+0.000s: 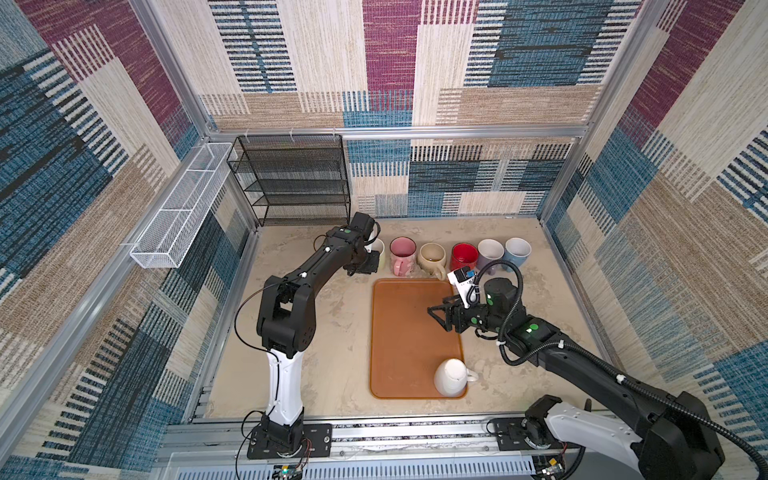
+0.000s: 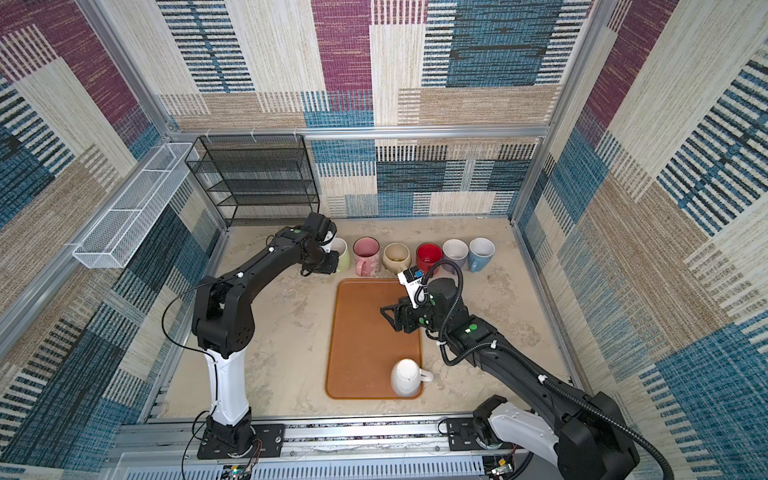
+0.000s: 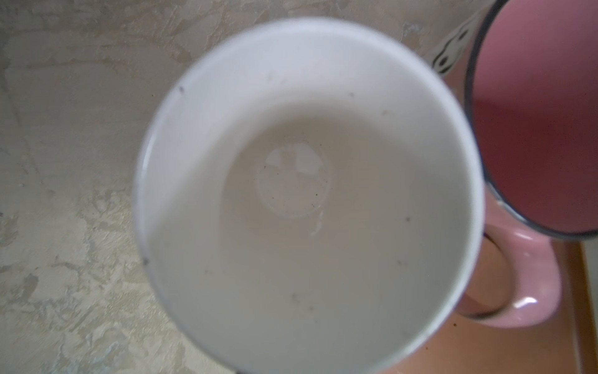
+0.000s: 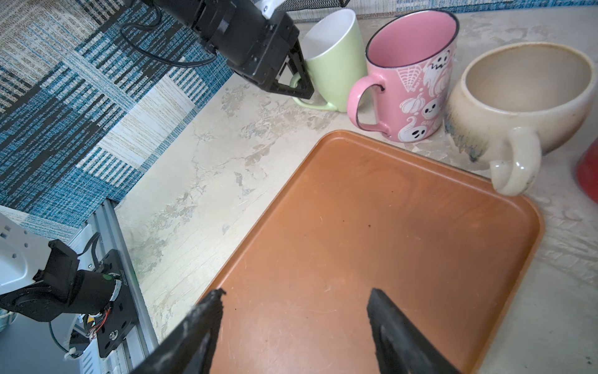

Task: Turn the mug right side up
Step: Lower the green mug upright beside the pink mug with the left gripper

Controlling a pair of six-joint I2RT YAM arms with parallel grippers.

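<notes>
Patchwork woven walls (image 1: 540, 62) in blue, plum and tan close off my work cell, and a mottled beige tabletop (image 1: 332, 332) is its floor. At the back left corner I see a black mesh shelf rack (image 1: 299, 183), and a long white wire basket (image 1: 183, 208) hangs on the left wall.

An orange-brown tray (image 1: 399, 332) lies flat in the middle of the table. Behind its far edge six mugs stand upright in a row: a light green mug (image 4: 336, 64), a pink ghost mug (image 4: 417, 97), a squat cream mug (image 4: 517, 97), a red mug (image 1: 464, 255), a lavender mug (image 1: 489, 251) and a pale blue mug (image 1: 517, 251).

My target, the white mug (image 1: 451, 377), sits bottom-up in the tray's near right corner, with its handle sticking out over the right rim. Nothing touches it.

My right gripper (image 4: 296, 294) hovers over the tray's middle, well apart from the white mug, jaws spread wide and holding nothing.

My left gripper (image 4: 302, 87) is at the green mug's handle. I cannot tell whether its jaws pinch the handle. Its wrist camera looks straight down into that mug's white interior.
</notes>
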